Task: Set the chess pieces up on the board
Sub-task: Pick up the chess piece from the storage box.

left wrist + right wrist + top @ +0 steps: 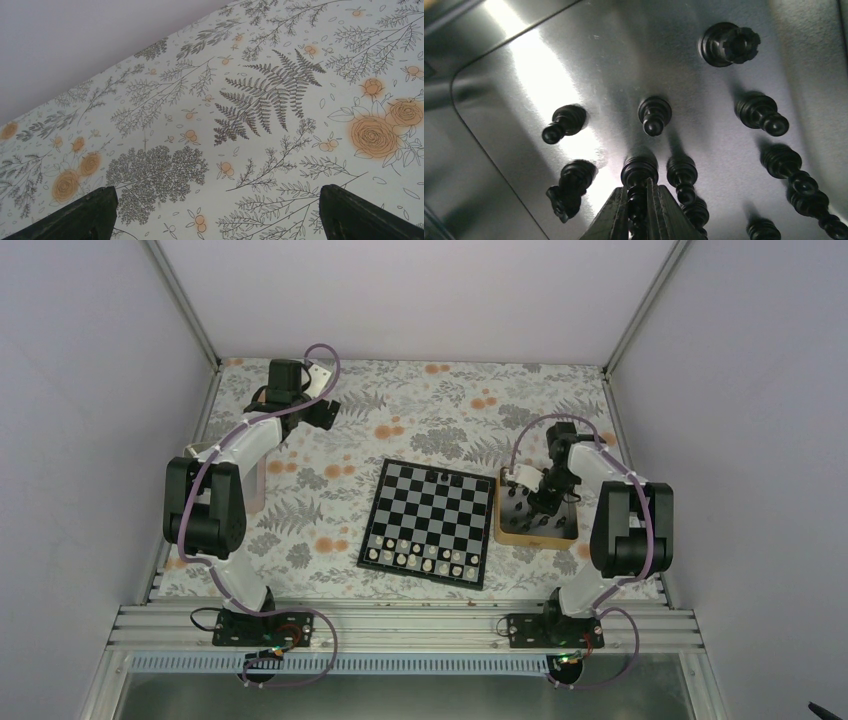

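Note:
The chequered board (430, 510) lies mid-table, with three black chess pieces (437, 476) on its far row. Several more black pieces stand in the wooden-rimmed tray (535, 539) right of the board, among them a rook (729, 44), a pawn (654, 115) and a knight (569, 187). My right gripper (541, 502) reaches down into that tray. In the right wrist view the right gripper (638, 195) is shut on the stem of one upright black piece (639, 172), whose base rests on the grey floor. My left gripper (322, 410) hangs open at the far left, with only tablecloth between its fingers (85, 215).
White chessmen (420, 556) fill the board's two near rows. Other black pieces (682, 175) stand close beside the held one. A pale object (257, 485) is partly hidden by the left arm. Enclosure walls flank the floral tablecloth (260, 100).

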Motion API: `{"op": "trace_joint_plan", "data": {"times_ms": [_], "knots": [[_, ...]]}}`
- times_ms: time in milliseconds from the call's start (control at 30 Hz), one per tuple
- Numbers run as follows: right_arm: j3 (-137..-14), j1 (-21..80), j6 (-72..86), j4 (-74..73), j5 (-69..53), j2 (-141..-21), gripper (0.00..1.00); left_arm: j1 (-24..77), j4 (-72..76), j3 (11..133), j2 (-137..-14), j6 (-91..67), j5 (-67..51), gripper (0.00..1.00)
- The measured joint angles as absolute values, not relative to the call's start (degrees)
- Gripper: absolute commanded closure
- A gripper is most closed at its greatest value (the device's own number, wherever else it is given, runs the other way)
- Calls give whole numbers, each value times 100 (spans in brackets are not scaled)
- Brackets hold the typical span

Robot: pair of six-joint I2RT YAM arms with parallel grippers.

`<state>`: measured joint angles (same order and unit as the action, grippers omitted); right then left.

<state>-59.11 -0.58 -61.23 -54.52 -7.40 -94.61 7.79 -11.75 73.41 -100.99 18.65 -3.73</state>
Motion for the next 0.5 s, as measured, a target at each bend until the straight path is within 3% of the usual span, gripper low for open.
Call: {"op": "trace_joint_plan", "data": {"times_ms": [233, 500], "knots": [[-6259, -49, -6128, -5843, -893, -9415, 95, 779, -1175, 7341, -10099, 1865, -375, 0], [-8141, 279, -6165, -6630, -996, -9509, 95, 755, -1306, 7518, -10099, 1881, -478, 0]]}}
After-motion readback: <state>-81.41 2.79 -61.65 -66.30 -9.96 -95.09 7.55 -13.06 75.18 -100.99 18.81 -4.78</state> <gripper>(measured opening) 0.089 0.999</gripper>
